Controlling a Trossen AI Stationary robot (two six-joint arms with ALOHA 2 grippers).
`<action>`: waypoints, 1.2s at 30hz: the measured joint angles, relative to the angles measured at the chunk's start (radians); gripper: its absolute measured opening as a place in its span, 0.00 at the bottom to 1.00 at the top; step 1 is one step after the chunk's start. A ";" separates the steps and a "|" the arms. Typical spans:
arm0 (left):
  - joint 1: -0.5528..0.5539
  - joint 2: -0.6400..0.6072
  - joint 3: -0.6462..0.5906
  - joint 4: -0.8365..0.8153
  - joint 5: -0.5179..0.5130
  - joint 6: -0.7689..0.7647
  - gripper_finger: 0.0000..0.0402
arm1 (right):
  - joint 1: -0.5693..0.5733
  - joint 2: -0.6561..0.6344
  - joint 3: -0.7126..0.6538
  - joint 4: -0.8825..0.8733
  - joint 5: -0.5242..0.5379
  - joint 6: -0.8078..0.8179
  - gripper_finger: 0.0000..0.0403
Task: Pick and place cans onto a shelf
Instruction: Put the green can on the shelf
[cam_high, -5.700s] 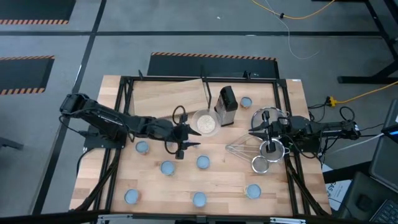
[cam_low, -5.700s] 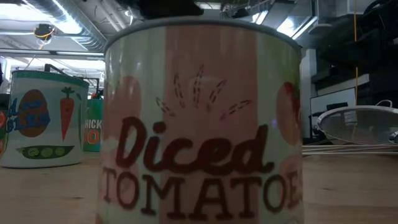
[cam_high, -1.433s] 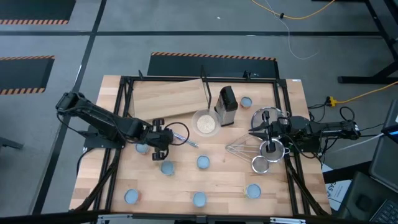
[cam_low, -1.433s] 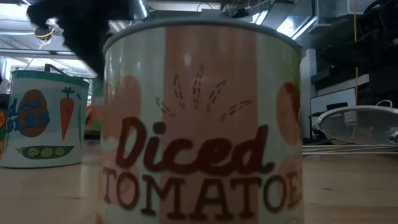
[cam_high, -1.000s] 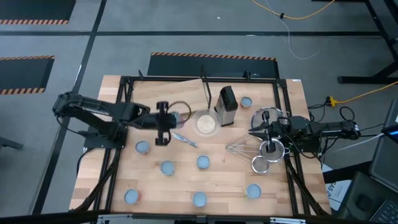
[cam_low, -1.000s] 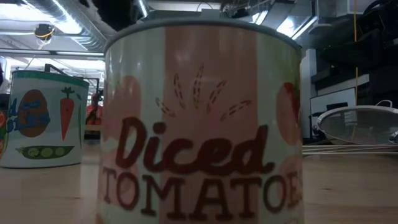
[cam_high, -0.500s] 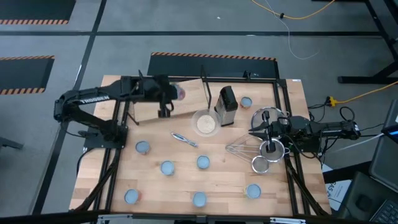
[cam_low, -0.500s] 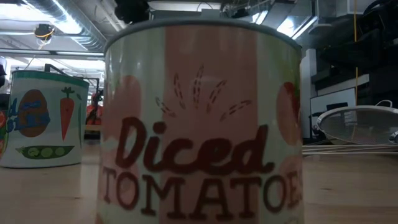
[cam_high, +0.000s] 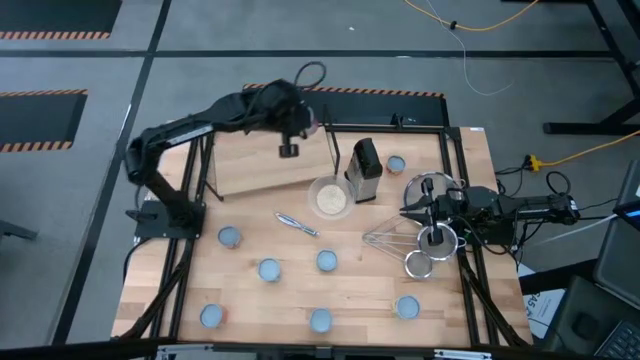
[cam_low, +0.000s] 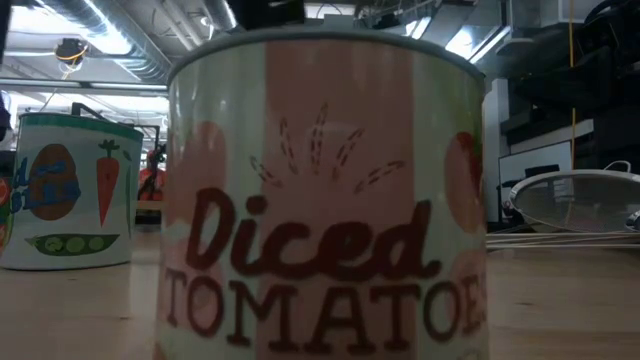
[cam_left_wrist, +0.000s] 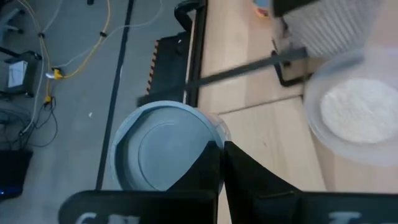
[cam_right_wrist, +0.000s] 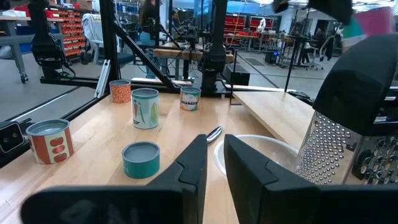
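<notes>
My left gripper (cam_high: 300, 125) is raised above the shelf's far right corner, shut on a can (cam_high: 314, 125) with a pink side. In the left wrist view the can's pale blue-grey top (cam_left_wrist: 158, 149) faces the camera. The shelf (cam_high: 260, 165), a pale wood board, lies on the table's far left part. Several other cans stand upright on the table, among them one left of the middle (cam_high: 270, 270) and one beside the grater (cam_high: 396, 163). My right gripper (cam_high: 406, 212) waits at the table's right, its fingers (cam_right_wrist: 194, 155) a narrow gap apart with nothing between them. My left gripper pinches the can at its rim (cam_left_wrist: 210, 135) between the ends of its two fingers. The fingers slant down toward the table's right. The can is lifted clear of the shelf and table and is tipped, with its top toward the wrist.
A whitish bowl (cam_high: 330, 197) and a dark grater (cam_high: 365, 170) stand right of the shelf. A spoon (cam_high: 297, 223) lies mid-table. Round strainers (cam_high: 430, 190) with wire handles (cam_high: 385, 238) lie by the right arm. A "Diced Tomatoes" can (cam_low: 325, 190) fills the low view.
My left gripper has swung from the table's middle left toward the far edge, rising as it went. It has closed on the can, which has travelled with it, clear of the table. The right arm has kept still.
</notes>
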 joint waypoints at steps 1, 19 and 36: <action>0.008 0.032 0.032 -0.012 0.004 0.000 0.01 | 0.000 0.000 0.000 0.000 0.000 0.000 0.15; 0.109 0.342 0.182 -0.053 0.072 -0.043 0.01 | 0.000 0.000 0.000 0.000 0.000 -0.002 0.15; 0.137 0.429 0.183 -0.041 0.102 -0.122 0.01 | 0.000 0.000 0.000 0.000 0.000 -0.002 0.15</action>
